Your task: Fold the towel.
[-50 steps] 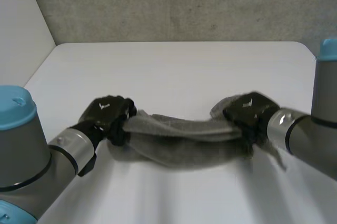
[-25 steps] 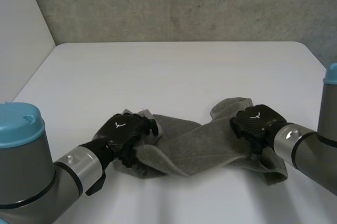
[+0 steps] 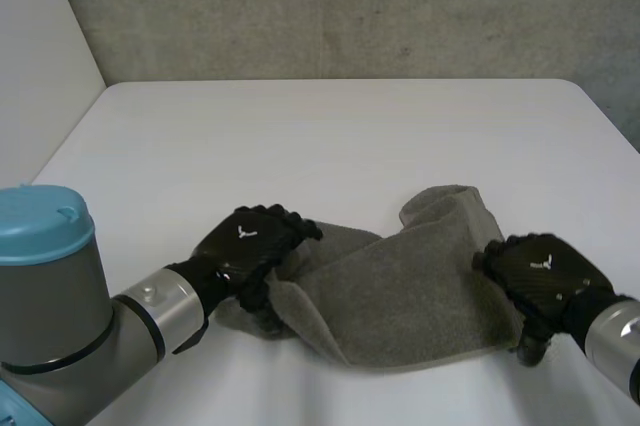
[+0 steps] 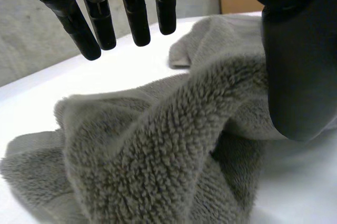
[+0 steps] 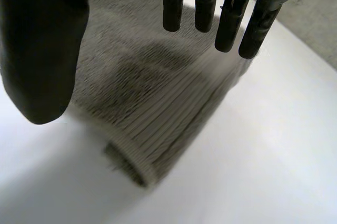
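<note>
The towel [image 3: 410,286] is down: a second ago it was strung like a rope between the two hands, and now it has slumped into a wide, rumpled grey sheet on the white table [image 3: 330,136], towards its near edge and right of centre. The right hand [image 3: 545,271] has slid back towards the near right and now sits at the towel's right edge, while the left hand [image 3: 250,244] has moved in and rests over the bunched left end. The count is simple: one towel, one table, two black hands. In the left wrist view the fingers [image 4: 100,21] hang straight and well apart from the thumb [image 4: 297,71], with fluffy folds of towel [image 4: 158,150] heaped under the palm, so that hand has let go. It is the same in the right wrist view: the fingers [image 5: 231,19] are straight, the thumb [image 5: 42,40] is wide of them, and the towel's hemmed edge [image 5: 142,92] lies free below the released hand.
</note>
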You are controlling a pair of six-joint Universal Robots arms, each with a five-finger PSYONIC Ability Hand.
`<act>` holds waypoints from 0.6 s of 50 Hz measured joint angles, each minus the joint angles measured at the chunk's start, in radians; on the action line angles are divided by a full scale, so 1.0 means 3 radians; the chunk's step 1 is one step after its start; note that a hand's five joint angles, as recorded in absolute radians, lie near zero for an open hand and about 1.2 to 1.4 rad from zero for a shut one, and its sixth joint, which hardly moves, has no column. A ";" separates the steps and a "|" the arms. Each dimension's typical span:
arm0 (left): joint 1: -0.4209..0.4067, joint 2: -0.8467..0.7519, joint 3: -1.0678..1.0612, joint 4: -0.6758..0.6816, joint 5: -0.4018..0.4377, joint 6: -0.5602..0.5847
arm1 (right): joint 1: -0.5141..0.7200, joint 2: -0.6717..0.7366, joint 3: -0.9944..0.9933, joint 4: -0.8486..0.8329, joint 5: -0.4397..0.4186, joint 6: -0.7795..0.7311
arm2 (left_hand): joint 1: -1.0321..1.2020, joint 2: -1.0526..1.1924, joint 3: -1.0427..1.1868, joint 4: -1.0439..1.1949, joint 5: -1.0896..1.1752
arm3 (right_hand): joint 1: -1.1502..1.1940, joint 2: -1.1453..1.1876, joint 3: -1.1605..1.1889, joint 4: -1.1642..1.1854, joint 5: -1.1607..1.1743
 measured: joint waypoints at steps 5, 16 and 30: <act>0.0025 -0.0094 0.0010 -0.0024 0.0052 0.0379 | -0.0200 -0.0015 0.0313 -0.0319 -0.0210 -0.0091 | 0.0000 0.0000 0.0000 0.0000 0.0000 | 0.0000 0.0000 0.0000 0.0000 0.0000; 0.0123 -0.0147 0.0171 -0.0460 0.0036 0.1209 | -0.0589 0.0034 0.0609 -0.0741 -0.0487 -0.0403 | -0.0006 -0.0011 0.0000 0.0000 -0.0003 | 0.0001 0.0000 0.0000 0.0001 0.0032; 0.0308 -0.0083 0.0639 -0.0916 0.0053 0.1248 | -0.0580 0.0285 0.0574 -0.0998 -0.0645 -0.0427 | -0.0011 -0.0011 0.0000 0.0000 -0.0004 | 0.0098 0.0062 0.0093 0.0109 0.0301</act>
